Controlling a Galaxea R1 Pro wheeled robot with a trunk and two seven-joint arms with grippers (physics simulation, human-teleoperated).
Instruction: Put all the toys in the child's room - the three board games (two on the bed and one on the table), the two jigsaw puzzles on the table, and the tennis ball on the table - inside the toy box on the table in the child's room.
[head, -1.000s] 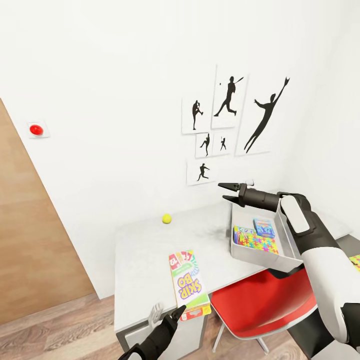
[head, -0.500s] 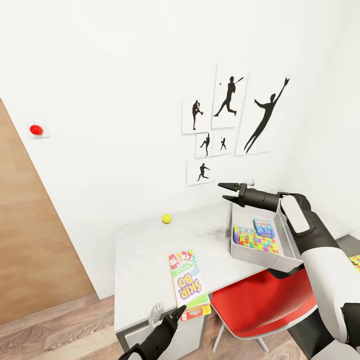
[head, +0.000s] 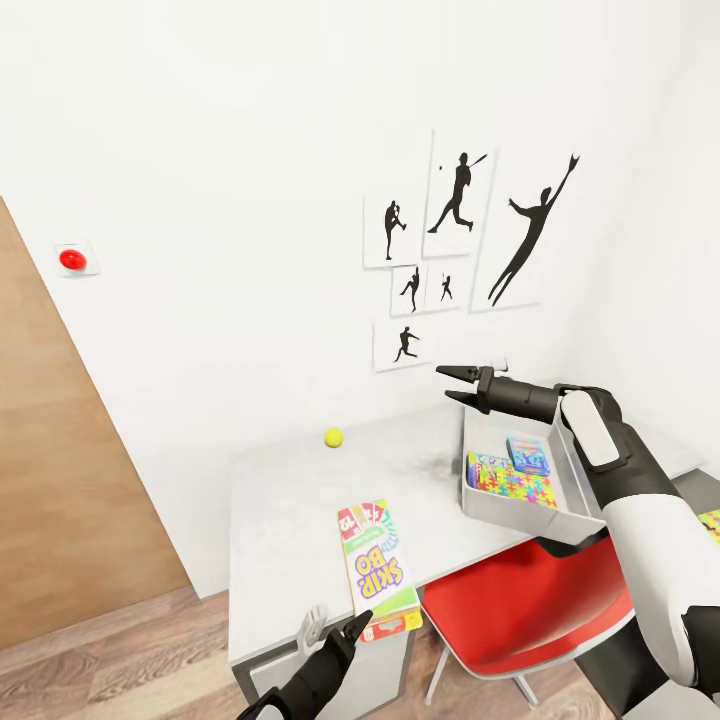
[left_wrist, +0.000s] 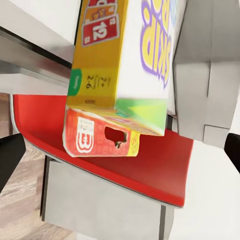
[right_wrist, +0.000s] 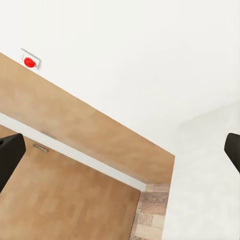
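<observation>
The SKIP-BO box (head: 379, 580) is overhanging the table's (head: 280, 520) near edge; the left gripper (head: 335, 630), jaws spread and empty, is risking nudging it off.

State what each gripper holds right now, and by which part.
Nothing is held. The left gripper is open just short of the SKIP-BO box's overhanging near end. The right gripper is open, empty, above the toy box.

SKIP-BO box (head: 378, 580) overhangs the table (head: 280, 520) edge; tennis ball (head: 333, 437) behind; puzzles (head: 512, 487) inside toy box (head: 500, 515).
</observation>
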